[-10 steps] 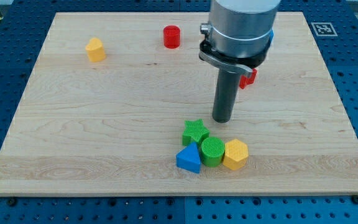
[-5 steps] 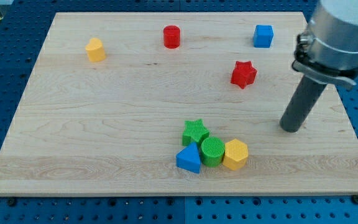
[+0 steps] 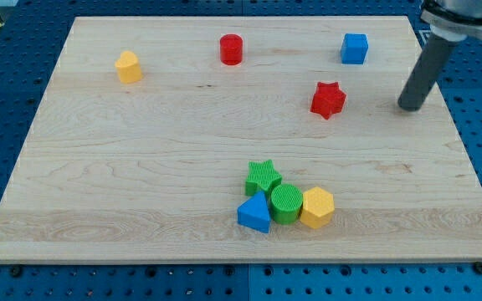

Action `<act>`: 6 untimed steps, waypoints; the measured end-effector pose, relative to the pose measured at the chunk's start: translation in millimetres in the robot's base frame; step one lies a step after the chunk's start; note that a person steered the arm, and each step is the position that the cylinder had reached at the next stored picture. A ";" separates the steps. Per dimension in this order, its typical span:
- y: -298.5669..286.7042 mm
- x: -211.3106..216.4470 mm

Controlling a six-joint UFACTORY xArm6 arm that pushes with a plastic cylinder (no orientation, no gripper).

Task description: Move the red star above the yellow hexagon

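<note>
Tip [image 3: 409, 108] down on the worktop [image 3: 141, 167], out near the view's right edge. There is no claw on this arm to spread or pinch, only the dark rod, so nothing is held.

Red star [image 3: 328, 99] sits to the view's left of my tip, at almost the same level and clearly apart from it, with bare wood between us. Yellow hexagon [image 3: 317, 207] is well below the star, toward the view's bottom. It touches the green cylinder [image 3: 287, 203] in a cluster with the green star [image 3: 263, 176] and the blue triangle [image 3: 254, 213].

Here's the catch: from where I stand, a straight push would send the star left, not down. As I read it, the star wants to travel toward the view's bottom, stopping just above the hexagon. So my tip should first get round to the star's top side, between it and the blue cube [image 3: 355, 48], without nudging either.
</note>
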State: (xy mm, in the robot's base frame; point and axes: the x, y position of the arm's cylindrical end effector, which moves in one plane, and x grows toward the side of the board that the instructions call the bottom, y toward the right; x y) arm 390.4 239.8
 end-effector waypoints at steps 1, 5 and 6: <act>-31.4 -15.4; -78.7 -27.2; -80.5 -27.0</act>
State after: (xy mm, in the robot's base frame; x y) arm 363.4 159.3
